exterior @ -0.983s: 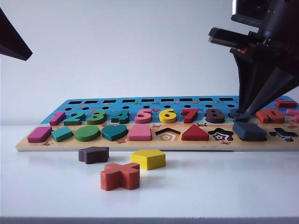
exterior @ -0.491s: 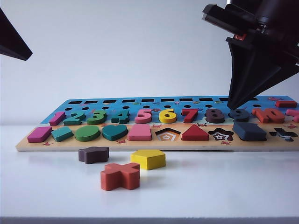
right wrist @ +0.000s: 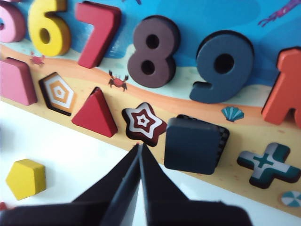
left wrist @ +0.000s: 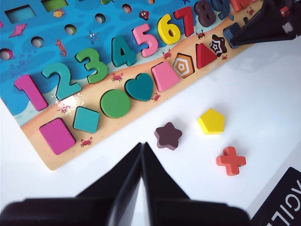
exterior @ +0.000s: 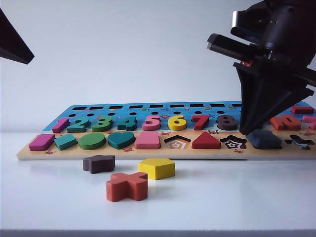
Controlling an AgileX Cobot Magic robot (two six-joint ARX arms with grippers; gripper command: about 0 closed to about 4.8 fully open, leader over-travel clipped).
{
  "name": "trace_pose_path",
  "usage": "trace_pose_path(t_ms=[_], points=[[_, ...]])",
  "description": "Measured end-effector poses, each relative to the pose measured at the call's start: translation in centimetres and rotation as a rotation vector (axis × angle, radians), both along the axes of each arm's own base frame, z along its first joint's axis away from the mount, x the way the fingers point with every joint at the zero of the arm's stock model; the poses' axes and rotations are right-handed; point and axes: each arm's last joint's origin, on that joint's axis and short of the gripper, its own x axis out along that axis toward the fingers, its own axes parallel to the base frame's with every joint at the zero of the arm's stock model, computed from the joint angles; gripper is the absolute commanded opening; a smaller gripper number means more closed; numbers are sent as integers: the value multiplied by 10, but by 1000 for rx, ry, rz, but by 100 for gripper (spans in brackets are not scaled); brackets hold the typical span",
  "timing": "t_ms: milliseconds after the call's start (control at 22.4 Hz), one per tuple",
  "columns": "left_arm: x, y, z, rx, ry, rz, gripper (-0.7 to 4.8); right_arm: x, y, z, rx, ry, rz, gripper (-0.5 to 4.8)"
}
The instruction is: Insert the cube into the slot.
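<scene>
**Navy block over its square recess, both end effectors closed**

From my console, the flat dark navy wooden cube sits on the square checkerboard-floored slot in the tan wooden puzzle board, slightly askew: a sliver of checker pattern shows along one edge in the right wrist view, so I cannot tell if it is fully seated. In the exterior view the cube lies in the board's front row, between the star-shaped recess and the cross-shaped recess.

My right end effector is closed to a point and holds nothing; its tip hangs just beside the cube on the star-recess side, above the board's front edge. In the exterior view it partly hides the numbers behind.

The navy number nine stands right behind the cube.

My left end effector is also closed and empty, hovering over bare white bench well away from the cube.

Loose on the bench before the board lie the dark brown star piece, the yellow pentagon piece and the orange-red cross piece.
</scene>
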Motion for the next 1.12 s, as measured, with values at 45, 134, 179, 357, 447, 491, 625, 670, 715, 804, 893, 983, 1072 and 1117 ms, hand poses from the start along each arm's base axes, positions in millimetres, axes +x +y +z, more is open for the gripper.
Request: trace_pose_path(t_ms=[45,134,179,357,447,491,625,670,715,804,893,983,1072,1117], points=[[0,0,0,0,0,0,9,1,1,-2,-7,5,-2,-9],[0,0,0,0,0,0,9,2,1,-4,-18,6,-6,-8],[0,0,0,0,0,0,9,2,1,-4,-27,-1,-12,-9],[0,0,0,0,0,0,9,2,0,-4,-42,-12,-22,-9],[0,0,0,0,0,0,9,3,0,-4,-46,-15,-25,-8],[0,0,0,0,0,0,10,3,0,-4,-48,-16,-26,-9],[0,0,0,0,0,0,9,3,-1,-4,-62,-26,-36,-9],[0,0,0,0,0,0,9,3,-1,-4,-65,-27,-37,-9],[0,0,0,0,0,0,10,3,-1,-4,-66,-28,-39,-9],[0,0,0,0,0,0,10,3,-1,-4,-70,-31,-41,-8],[0,0,0,0,0,0,10,3,-1,-4,-74,-34,-44,-8],[0,0,0,0,0,0,10,3,-1,-4,-75,-35,-44,-8],[0,0,0,0,0,0,9,3,-1,-2,-63,-42,-41,-8],[0,0,0,0,0,0,9,3,0,-1,-42,-46,-34,-2]])
